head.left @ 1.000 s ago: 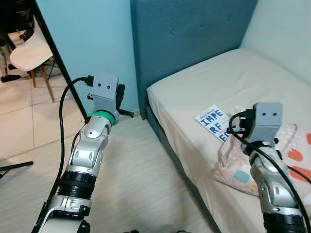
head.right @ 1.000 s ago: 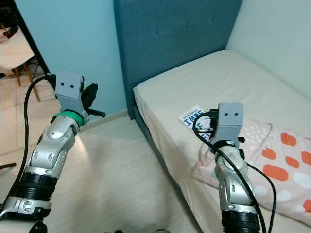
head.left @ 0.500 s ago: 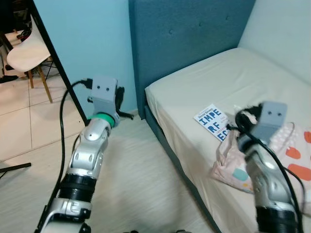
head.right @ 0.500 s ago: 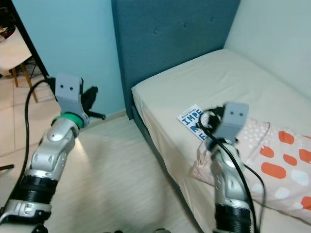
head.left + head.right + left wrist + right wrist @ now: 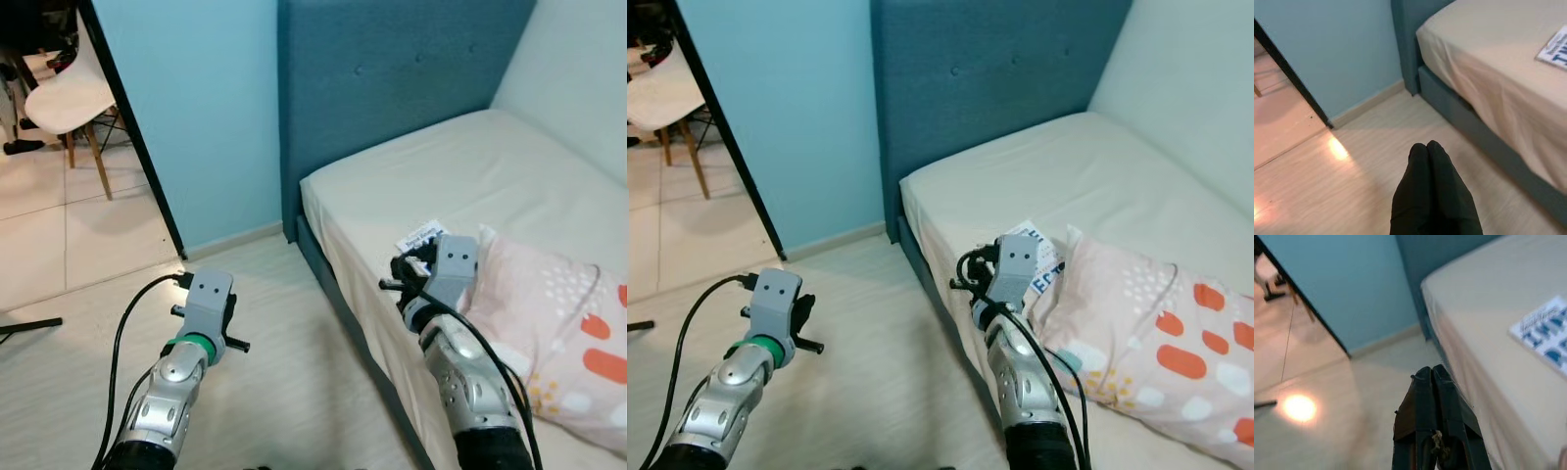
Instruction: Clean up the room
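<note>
Tidying a bedroom, nothing carried at present. Left gripper [image 5: 1432, 149] low over the wood floor [image 5: 284, 343] at about 7 o'clock in the head view, fingers [image 5: 1422, 186] pressed together, empty. Right gripper [image 5: 1432, 374] raised at the bed [image 5: 460, 176] edge near 5 o'clock, fingers [image 5: 1422, 416] together too, empty; small tuft of lint or thread stuck at their base. Book [image 5: 1038, 264] with blue lettering flat on the beige sheet just beyond the right wrist, partly hidden by it, one corner touching or tucked under the patterned pillow [image 5: 1156, 333] at 4 o'clock. White chair [image 5: 69, 98] far off at 10 o'clock past the dark door frame.

Likely step: picking up the book. Best done with the right arm: fingers parted first, reached past the mattress edge, approached low from the free side away from the pillow, one finger slid under the cover. Risk: thin flat book pushed along the soft sheet, or pillowcase snagged.
</note>
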`<state>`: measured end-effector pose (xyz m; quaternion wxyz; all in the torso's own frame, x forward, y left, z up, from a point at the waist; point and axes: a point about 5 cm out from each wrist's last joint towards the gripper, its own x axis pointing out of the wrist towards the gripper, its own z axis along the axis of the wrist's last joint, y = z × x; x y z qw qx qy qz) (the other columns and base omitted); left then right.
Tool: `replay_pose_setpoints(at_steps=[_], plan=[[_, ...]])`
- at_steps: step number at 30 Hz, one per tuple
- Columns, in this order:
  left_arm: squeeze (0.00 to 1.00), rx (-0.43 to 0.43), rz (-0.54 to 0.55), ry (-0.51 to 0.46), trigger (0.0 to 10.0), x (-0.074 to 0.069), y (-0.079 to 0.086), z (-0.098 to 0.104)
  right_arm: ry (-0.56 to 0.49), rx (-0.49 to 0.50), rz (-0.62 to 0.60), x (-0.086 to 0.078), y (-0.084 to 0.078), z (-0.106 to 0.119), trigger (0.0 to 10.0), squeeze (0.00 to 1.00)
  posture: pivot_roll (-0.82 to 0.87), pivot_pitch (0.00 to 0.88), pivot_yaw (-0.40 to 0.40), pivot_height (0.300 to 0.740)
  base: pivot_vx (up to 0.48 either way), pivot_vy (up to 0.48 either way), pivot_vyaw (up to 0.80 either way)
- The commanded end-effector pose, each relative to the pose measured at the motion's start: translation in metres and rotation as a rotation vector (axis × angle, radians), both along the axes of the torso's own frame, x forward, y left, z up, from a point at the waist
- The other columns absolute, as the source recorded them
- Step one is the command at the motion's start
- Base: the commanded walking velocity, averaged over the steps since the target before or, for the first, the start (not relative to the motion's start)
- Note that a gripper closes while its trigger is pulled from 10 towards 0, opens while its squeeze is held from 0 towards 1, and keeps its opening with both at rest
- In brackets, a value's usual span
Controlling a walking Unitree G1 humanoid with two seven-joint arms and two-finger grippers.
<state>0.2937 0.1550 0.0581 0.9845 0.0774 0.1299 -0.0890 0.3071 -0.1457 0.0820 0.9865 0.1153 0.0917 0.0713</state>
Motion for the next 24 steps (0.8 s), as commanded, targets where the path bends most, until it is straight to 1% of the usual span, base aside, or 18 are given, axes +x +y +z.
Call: replay_pose_setpoints(at_steps=[1,2,5,6,7,9,10,11,13,14,16,17,18,19,21,24], plan=[[0.00,0.004,0.001,0.034,10.0,-0.007,-0.002,-0.011,0.055,0.010,0.009,-0.008,-0.003,-0.017,10.0,0.00,-0.01,0.000,-0.010,0.740,0.000,0.000,0.00],[0.00,0.012,0.002,0.044,10.0,-0.009,-0.004,-0.016,0.082,0.005,0.030,-0.013,-0.002,-0.025,10.0,0.00,-0.02,0.000,-0.006,0.740,0.000,0.000,0.00],[0.00,0.013,-0.009,0.056,10.0,-0.009,-0.005,-0.020,0.099,0.012,0.048,-0.017,0.000,-0.032,10.0,0.00,-0.03,0.000,-0.003,0.740,0.000,0.000,0.00],[0.00,0.023,-0.001,0.055,10.0,-0.009,-0.005,-0.022,0.108,-0.015,0.050,-0.020,0.001,-0.037,10.0,0.00,-0.03,0.000,0.001,0.740,0.000,0.000,0.00],[0.00,0.023,-0.001,0.055,10.0,-0.009,-0.005,-0.022,0.108,-0.015,0.050,-0.020,0.001,-0.037,10.0,0.00,-0.03,0.000,0.001,0.740,0.000,0.000,0.00],[0.00,0.018,-0.003,0.037,10.0,-0.006,-0.008,-0.021,0.051,-0.083,-0.005,-0.022,-0.001,-0.038,10.0,0.00,-0.04,0.007,0.012,0.740,0.000,0.000,0.00],[0.00,0.018,-0.003,0.037,10.0,-0.006,-0.008,-0.021,0.051,-0.083,-0.005,-0.022,-0.001,-0.038,10.0,0.00,-0.04,0.007,0.012,0.740,0.000,0.000,0.00],[0.00,0.014,-0.011,0.028,10.0,-0.005,-0.010,-0.020,0.054,-0.094,-0.032,-0.022,-0.003,-0.041,10.0,0.00,-0.04,0.013,0.014,0.740,0.000,0.000,0.00],[0.00,0.011,-0.020,0.024,10.0,-0.004,-0.012,-0.019,0.062,-0.095,-0.048,-0.022,-0.004,-0.043,10.0,0.00,-0.04,0.013,0.014,0.740,0.000,0.000,0.00],[0.00,0.010,-0.022,0.018,10.0,-0.004,-0.013,-0.019,0.074,-0.063,-0.061,-0.023,-0.007,-0.046,10.0,0.00,-0.04,0.015,0.015,0.740,0.000,0.000,0.00],[0.00,0.016,-0.029,0.015,10.0,-0.005,-0.014,-0.020,0.085,-0.052,-0.064,-0.024,-0.009,-0.050,10.0,0.00,-0.04,0.015,0.016,0.740,0.000,0.000,0.00],[0.00,0.012,-0.032,0.022,10.0,-0.005,-0.014,-0.022,0.091,-0.079,-0.046,-0.027,-0.009,-0.054,10.0,0.00,-0.04,0.014,0.017,0.740,0.000,0.000,0.00],[0.00,0.012,-0.032,0.022,10.0,-0.005,-0.014,-0.022,0.091,-0.079,-0.046,-0.027,-0.009,-0.054,10.0,0.00,-0.04,0.014,0.017,0.740,0.000,0.000,0.00],[0.00,0.009,-0.033,0.026,10.0,-0.006,-0.015,-0.023,0.095,-0.102,-0.030,-0.028,-0.009,-0.056,10.0,0.00,-0.04,0.014,0.017,0.740,0.000,0.000,0.00],[0.00,0.034,-0.049,0.019,10.0,-0.007,-0.015,-0.025,0.081,-0.172,0.004,-0.031,-0.007,-0.059,10.0,0.00,-0.04,0.016,0.015,0.740,0.000,0.000,0.00],[0.00,0.038,-0.056,0.009,10.0,-0.008,-0.015,-0.024,0.056,-0.193,0.011,-0.031,-0.005,-0.057,10.0,0.00,-0.04,0.019,0.015,0.740,0.000,0.000,0.00]])
